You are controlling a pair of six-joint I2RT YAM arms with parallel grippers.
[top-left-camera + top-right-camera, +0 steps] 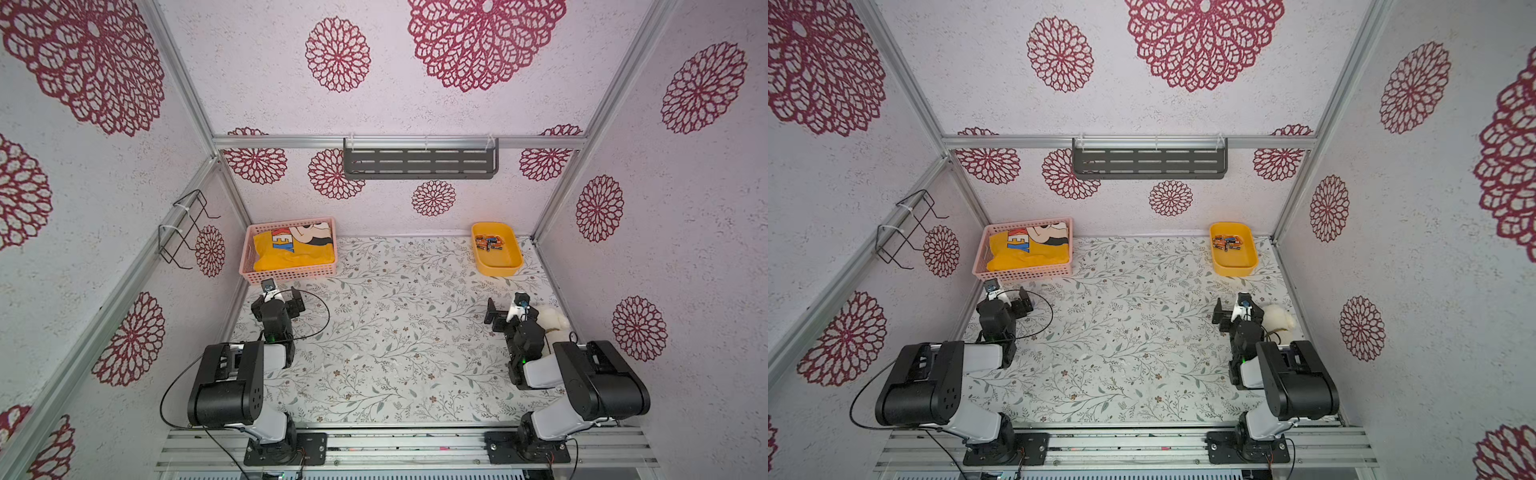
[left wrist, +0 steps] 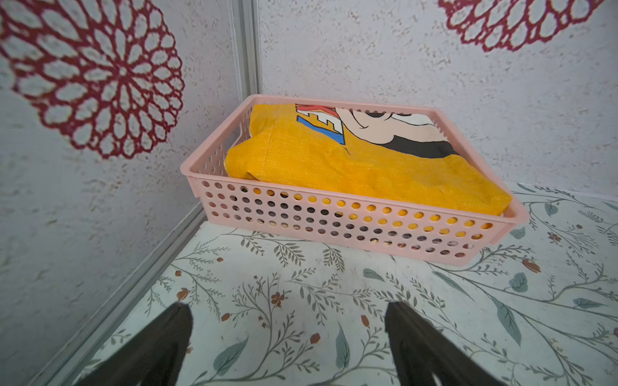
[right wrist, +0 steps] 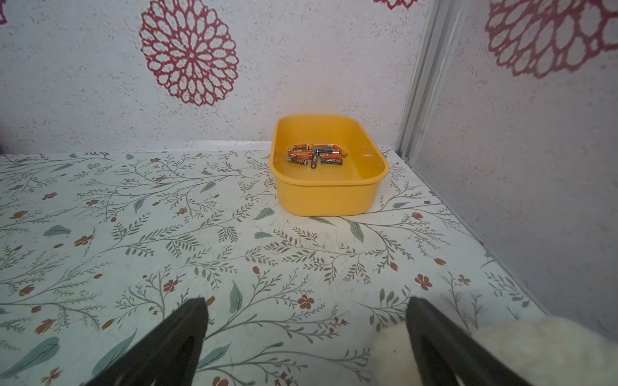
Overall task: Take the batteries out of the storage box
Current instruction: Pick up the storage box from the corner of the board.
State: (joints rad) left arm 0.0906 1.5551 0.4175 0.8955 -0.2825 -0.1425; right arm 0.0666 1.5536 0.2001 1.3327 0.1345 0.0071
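Batteries [image 3: 316, 154] lie in a loose heap, mostly orange and black with one blue, inside the storage box [image 3: 327, 197]. They sit in the end of the tray farther from the right gripper [image 3: 307, 302]. The yellow-orange box stands on the table [image 3: 133, 234] straight ahead of that gripper and well apart from it, close to the far wall and the corner post. Both top views show the same: the batteries [image 1: 489, 242] [image 1: 1227, 242] bunched at the far end of the box [image 1: 498, 266] [image 1: 1233, 268].

The right gripper's jaws stand wide apart with nothing between them, only the flowered table surface showing in the gap. It hangs low over the table and points at the box. A white fluffy thing [image 3: 535, 351] lies just beside its right finger; whether they touch cannot be told.

The right arm [image 1: 598, 378] is folded, its upper link leaning back over the base rail and its forearm reaching forward and down.

The left arm [image 1: 232, 382] is folded the same way. The left gripper [image 2: 287, 307] is also spread wide and holds nothing, low over the table. Just ahead of it stands a pink basket [image 2: 334, 227] with a yellow cloth [image 2: 334, 160] inside.
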